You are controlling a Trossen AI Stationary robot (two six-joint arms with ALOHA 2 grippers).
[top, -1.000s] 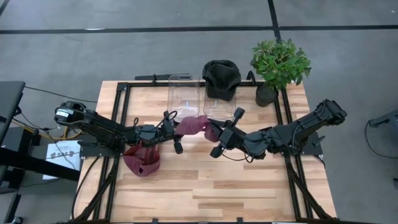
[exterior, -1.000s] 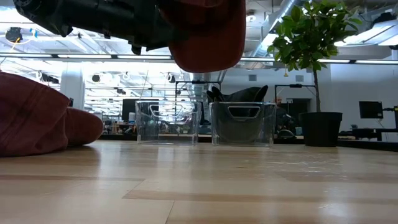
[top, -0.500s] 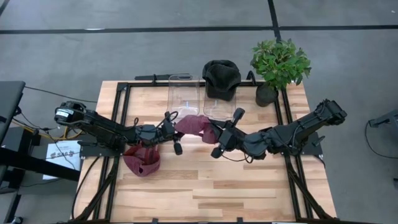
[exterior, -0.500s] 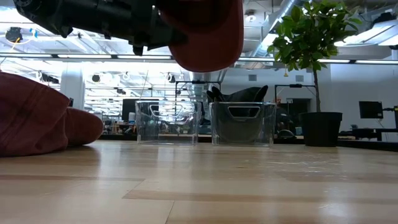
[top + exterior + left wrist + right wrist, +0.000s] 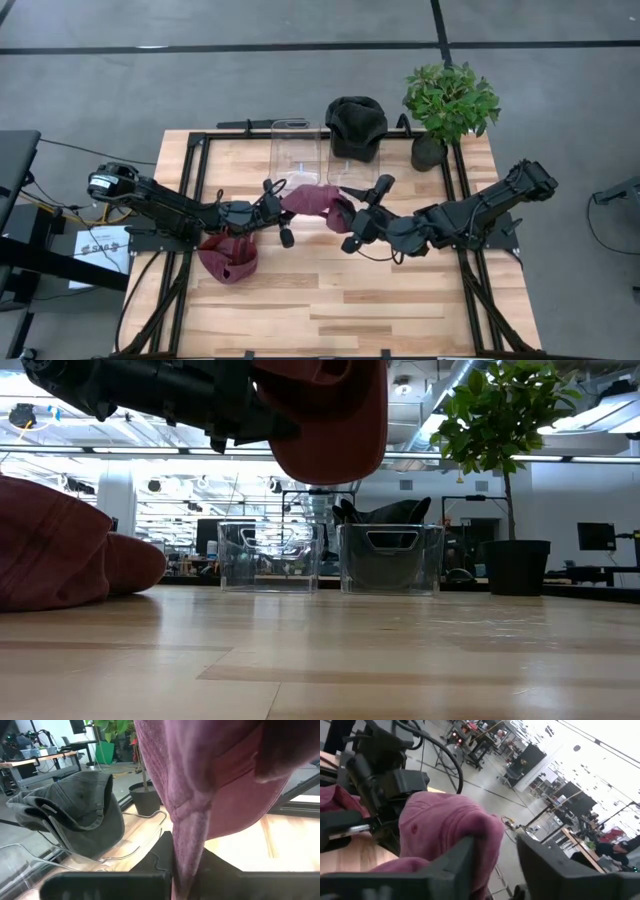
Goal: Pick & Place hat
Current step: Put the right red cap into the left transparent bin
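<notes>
A maroon hat [image 5: 315, 200] hangs in the air over the middle of the table, also seen in the low view [image 5: 325, 420]. My left gripper [image 5: 283, 208] is shut on the hat's left side. My right gripper [image 5: 354, 214] is open at the hat's right end; in the right wrist view its fingers [image 5: 451, 866] stand on either side of the cloth [image 5: 445, 827]. A second maroon hat [image 5: 228, 258] lies on the table under my left arm. A dark hat [image 5: 356, 124] sits in the right clear bin [image 5: 352, 172]. My left gripper pinches a bunched fold of the maroon hat's cloth [image 5: 184, 851] between its two fingers. The fingers reach in level from the table's left. The hat is lifted clear of the table and sags beyond the fingers. My right gripper is open around the hat's right end [image 5: 479, 840]; whether a finger still touches the cloth I cannot tell.
An empty clear bin [image 5: 297, 150] stands beside the one with the dark hat at the table's far edge. A potted plant [image 5: 449, 103] stands at the far right corner. Bare wood lies toward the near edge [image 5: 360, 310].
My right gripper has begun to open at the maroon hat's right end. The hat stays lifted in my left gripper and has settled slightly.
</notes>
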